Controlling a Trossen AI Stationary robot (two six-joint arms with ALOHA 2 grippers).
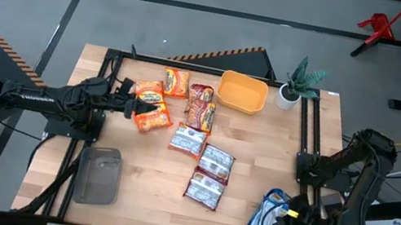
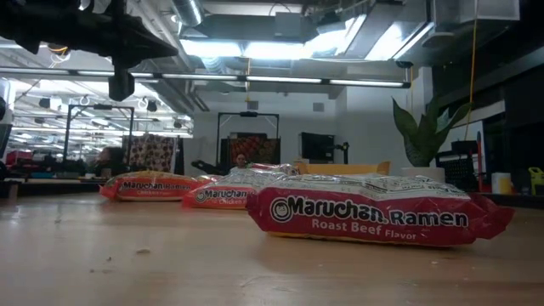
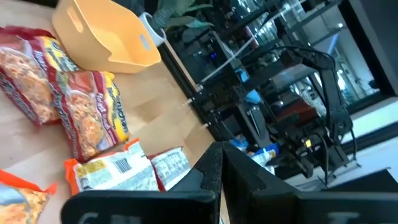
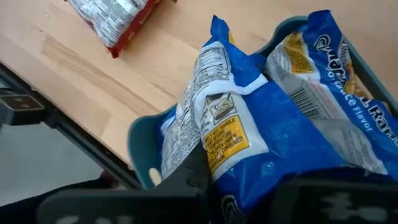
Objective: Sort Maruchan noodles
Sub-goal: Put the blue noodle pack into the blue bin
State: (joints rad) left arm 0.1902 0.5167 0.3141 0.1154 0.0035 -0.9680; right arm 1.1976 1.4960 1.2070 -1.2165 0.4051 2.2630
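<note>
Orange noodle packets (image 1: 152, 116) and chili-style ones (image 1: 202, 106) lie flat mid-table; red-and-white packets (image 1: 210, 176) lie nearer, one filling the low view (image 2: 374, 212). My left gripper (image 1: 155, 107) hovers shut above the orange packets, clear of the table (image 2: 121, 85), with nothing between its fingers (image 3: 222, 163). My right gripper (image 1: 283, 218) is over the teal tray (image 4: 140, 140) at the near right corner, shut on a blue-and-white packet (image 4: 230, 130). A second blue packet (image 4: 329, 93) lies in the tray beside it. My right gripper comes from above at the blue-and-white packet's upper edge (image 4: 211, 158). One finger (image 4: 194, 173) lies against the packet's printed back; the packet hides the other finger. The packet stands on edge, its lower end down inside the teal tray.
A yellow bowl (image 1: 242, 92) and a potted plant (image 1: 296, 84) stand at the far edge. A grey tray (image 1: 98, 176) sits at the near left corner. Bare wood shows between the grey tray and the red-and-white packets. A black frame borders the table.
</note>
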